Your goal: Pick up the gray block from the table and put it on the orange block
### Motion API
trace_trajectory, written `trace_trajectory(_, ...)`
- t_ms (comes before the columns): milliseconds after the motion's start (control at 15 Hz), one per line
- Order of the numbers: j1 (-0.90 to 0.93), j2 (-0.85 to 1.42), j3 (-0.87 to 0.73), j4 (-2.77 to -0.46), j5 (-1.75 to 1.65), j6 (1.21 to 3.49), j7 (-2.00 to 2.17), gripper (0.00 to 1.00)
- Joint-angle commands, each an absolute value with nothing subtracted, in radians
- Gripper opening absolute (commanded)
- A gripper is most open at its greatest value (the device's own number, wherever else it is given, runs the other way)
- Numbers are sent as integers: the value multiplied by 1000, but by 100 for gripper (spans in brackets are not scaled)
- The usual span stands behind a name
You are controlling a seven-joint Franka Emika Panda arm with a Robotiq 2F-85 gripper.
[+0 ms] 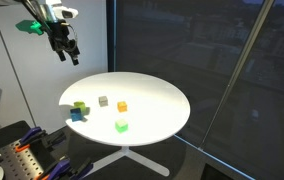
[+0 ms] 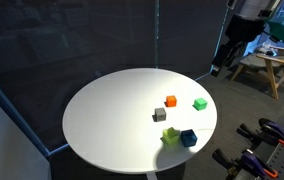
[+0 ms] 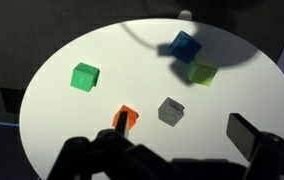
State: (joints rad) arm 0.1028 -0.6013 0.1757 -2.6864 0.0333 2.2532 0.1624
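The gray block (image 3: 171, 110) lies on the round white table (image 3: 72, 120), apart from the orange block (image 3: 129, 115) beside it. In both exterior views the gray block (image 1: 103, 101) (image 2: 159, 114) and the orange block (image 1: 122, 106) (image 2: 171, 100) sit near the table's middle. My gripper (image 3: 182, 130) is open and empty, high above the table (image 1: 157, 100) (image 2: 107, 110). In the wrist view its fingers frame the gray block, and one finger hides a corner of the orange block. The gripper hangs well above the table edge in both exterior views (image 1: 69, 54) (image 2: 220, 64).
A bright green cube (image 3: 85, 76) (image 1: 121, 126) (image 2: 200, 103), a blue cube (image 3: 185, 46) (image 2: 188, 138) and a yellow-green cube (image 3: 202, 72) (image 2: 170, 134) also lie on the table. The blue and yellow-green cubes touch near the rim. Dark window shades hang on one side of the table.
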Motion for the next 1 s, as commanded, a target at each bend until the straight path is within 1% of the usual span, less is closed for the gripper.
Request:
trace_trajectory(0, 117, -515, 185, -2651, 70, 2317, 209, 100)
trace_trajectory(533, 115, -304, 232, -2561, 75, 2402, 373, 100)
trace_trajectory(933, 117, -159, 232, -2449, 61, 2389, 414, 100)
